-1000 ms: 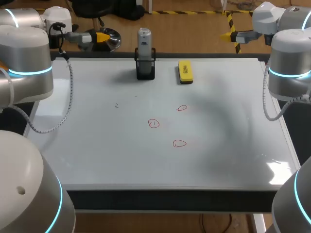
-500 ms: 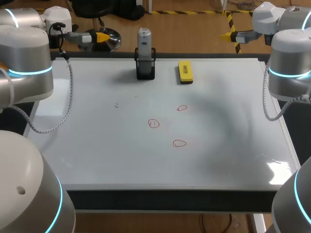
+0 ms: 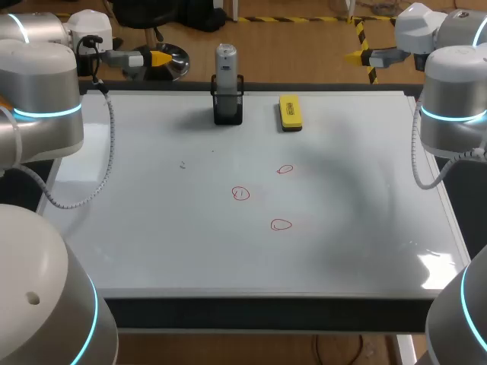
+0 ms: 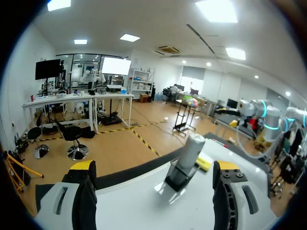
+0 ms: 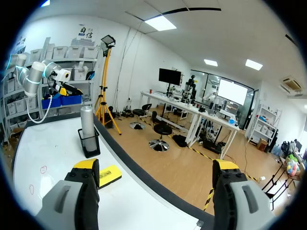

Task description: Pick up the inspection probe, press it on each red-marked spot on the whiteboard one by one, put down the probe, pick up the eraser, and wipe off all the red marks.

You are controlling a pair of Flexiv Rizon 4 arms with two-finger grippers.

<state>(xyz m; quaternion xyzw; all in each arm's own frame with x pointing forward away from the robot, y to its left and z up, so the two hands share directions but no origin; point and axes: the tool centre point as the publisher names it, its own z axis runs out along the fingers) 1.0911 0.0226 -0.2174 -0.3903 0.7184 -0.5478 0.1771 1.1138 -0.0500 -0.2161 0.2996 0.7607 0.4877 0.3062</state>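
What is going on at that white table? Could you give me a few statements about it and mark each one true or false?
1. The inspection probe stands upright in a black holder. True.
2. The left pincer is shut on the probe. False: it is open and holds nothing; the probe sits in its holder ahead of it.
3. Three red marks are drawn on the whiteboard. True.
4. The yellow eraser lies on top of a red mark. False: it lies near the far edge, beside the holder and apart from the marks.
5. The right pincer is open and empty. True.
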